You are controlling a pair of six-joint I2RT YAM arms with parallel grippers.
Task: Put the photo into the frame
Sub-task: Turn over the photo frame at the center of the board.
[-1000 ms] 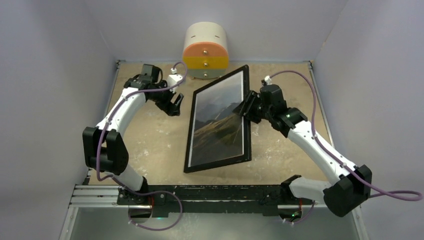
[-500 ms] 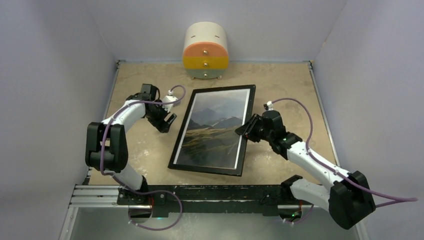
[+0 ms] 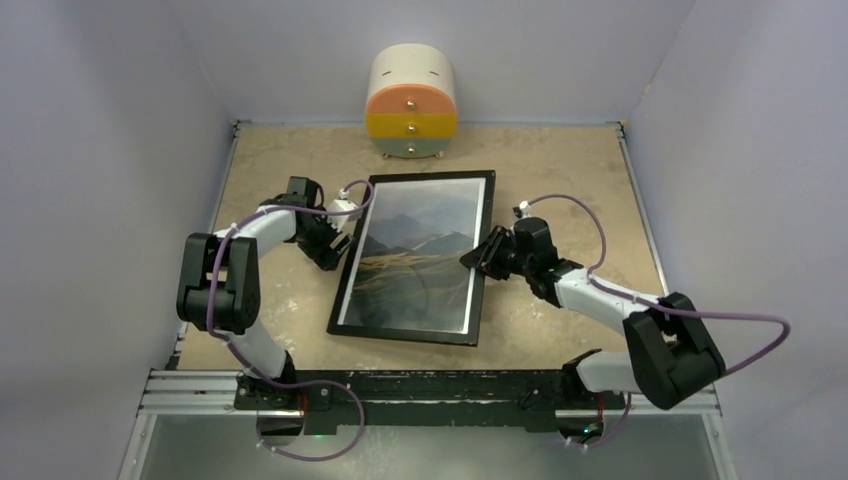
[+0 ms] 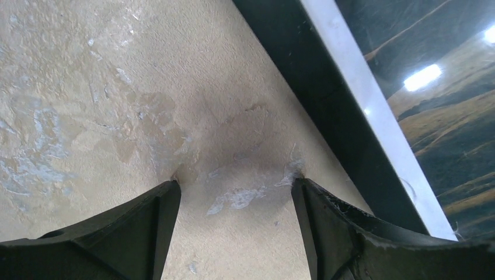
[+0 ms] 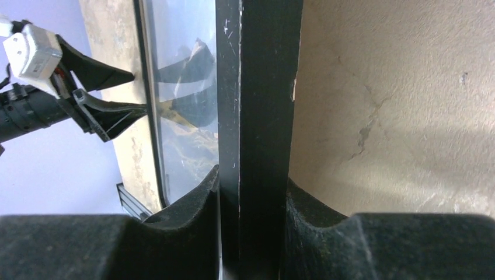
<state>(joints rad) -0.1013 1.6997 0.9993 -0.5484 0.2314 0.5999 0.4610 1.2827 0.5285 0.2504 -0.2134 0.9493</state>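
**A:** Where is the photo?

**B:** The photo (image 3: 415,255) sits face up inside the frame (image 3: 476,310), whose right edge is held up off the table (image 3: 560,170).

**A:** And the grippers?

**B:** The right gripper (image 3: 478,256) pinches the frame's right edge. The left gripper (image 4: 234,184), fingers apart and empty, touches the table just beside the left edge. Loading looks done; letting go is left. The pinched edge does not rest fully down yet.

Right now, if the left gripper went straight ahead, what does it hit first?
The left gripper would likely meet the table first, right beside the frame; depth is unclear, so the frame could come first.
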